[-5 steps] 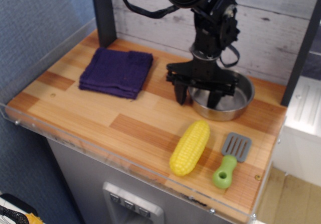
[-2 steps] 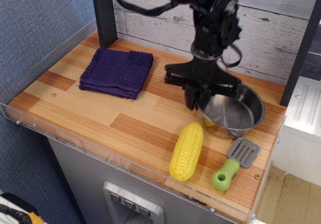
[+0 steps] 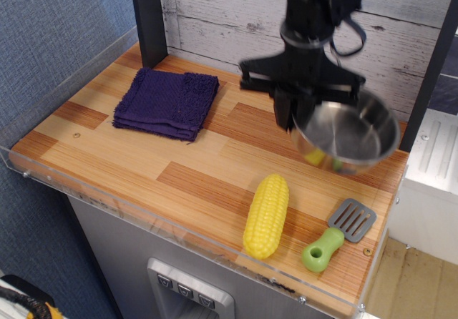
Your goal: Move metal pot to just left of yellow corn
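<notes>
The metal pot (image 3: pixel 348 134) is held clear of the surface (image 3: pixel 143 163), tilted so that its open side faces the camera, at the right rear of the work area. The hand (image 3: pixel 300 115) is clamped on the pot's left rim, with the dark fingers (image 3: pixel 285 111) seen against the near edge of the steel wall. The pot is lifted and appears blurred, so the exact bite on the rim cannot be judged closely.

The yellow corn (image 3: pixel 266 215) lies near the front edge, lengthwise from front to back, with a green-handled spatula (image 3: pixel 335 234) just beside it on the right. A folded purple cloth (image 3: pixel 167 102) rests well apart at the rear left. Bare wood is seen between the cloth and the corn, and that is where the pot is wanted.

The carry is judged to be the step in hand. It is done well if the pot is kept high enough that its hanging right edge passes over the corn without brushing it, since a light toy cob is likely to roll when touched. The pot is best brought across to the left of the cob and levelled before being lowered, so that the base meets the wood flat. It should be set down near the corn yet not touching it, and kept back from the clear front lip (image 3: pixel 179 227). The grip should be released only once the base is fully seated.
</notes>
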Controlling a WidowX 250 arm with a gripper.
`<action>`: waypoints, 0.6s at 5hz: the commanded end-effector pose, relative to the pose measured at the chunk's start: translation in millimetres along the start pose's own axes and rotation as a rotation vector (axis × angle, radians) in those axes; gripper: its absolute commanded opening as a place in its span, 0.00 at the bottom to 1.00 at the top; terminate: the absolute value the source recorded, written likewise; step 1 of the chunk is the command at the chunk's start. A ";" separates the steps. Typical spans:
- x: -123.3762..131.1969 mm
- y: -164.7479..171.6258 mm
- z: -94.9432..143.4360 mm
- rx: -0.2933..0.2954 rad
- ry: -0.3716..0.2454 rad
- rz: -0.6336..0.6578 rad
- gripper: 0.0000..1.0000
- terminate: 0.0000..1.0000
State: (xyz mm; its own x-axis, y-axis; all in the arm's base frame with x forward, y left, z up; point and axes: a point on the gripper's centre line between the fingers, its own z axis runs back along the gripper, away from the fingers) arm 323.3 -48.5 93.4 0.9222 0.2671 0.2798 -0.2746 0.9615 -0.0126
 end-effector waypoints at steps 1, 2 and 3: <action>12.1 41.4 47.3 -0.034 -0.073 0.122 0.00 0.00; 6.2 69.9 41.2 0.012 -0.043 0.146 0.00 0.00; -1.2 95.9 34.5 0.066 -0.014 0.160 0.00 0.00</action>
State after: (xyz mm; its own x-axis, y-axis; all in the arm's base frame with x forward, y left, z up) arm 286.3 38.6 106.0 0.8782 0.4182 0.2319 -0.4351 0.9000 0.0246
